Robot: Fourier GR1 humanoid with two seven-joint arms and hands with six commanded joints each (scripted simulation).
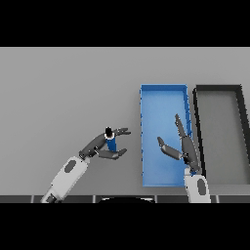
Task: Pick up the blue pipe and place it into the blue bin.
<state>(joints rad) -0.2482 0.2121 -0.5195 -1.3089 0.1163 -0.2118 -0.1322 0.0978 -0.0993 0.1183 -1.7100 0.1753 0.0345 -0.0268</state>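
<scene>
**Operator:** Reaching in from the lower left of the frame, the left arm is extending diagonally toward the centre. How is the left hand [105, 145] configured?

**Inspector:** Its fingers and thumb are curling around the blue pipe [111, 143], which is sitting just left of centre. One finger is pointing right above the pipe, and the thumb is wrapping beneath it. The pipe is standing roughly upright in the grasp, its dark open end facing up toward the camera.

**Operator:** Is the pipe touching the table [63, 93]?

**Inspector:** That cannot be determined from this view; the fingers are covering its lower end.

**Operator:** And the right hand [183, 146]?

**Inspector:** It is entering from the lower right edge and hovering over the right side of the blue bin [163, 88]. Its fingers are lying straight and pointing toward the top of the frame, with the thumb spreading out to the left. It is holding nothing.

**Operator:** Report container status.

**Inspector:** The blue bin is lying right of centre, long axis running top to bottom, and nothing is showing inside it. A black bin [218, 88] is sitting just beside it on the right, parallel to it, its interior showing grey with no contents visible.

**Operator:** Position of the pipe relative to the target?

**Inspector:** The pipe is sitting outside the blue bin, near its left wall. The right hand and forearm are overlapping the bin's right half and its right wall.
</scene>
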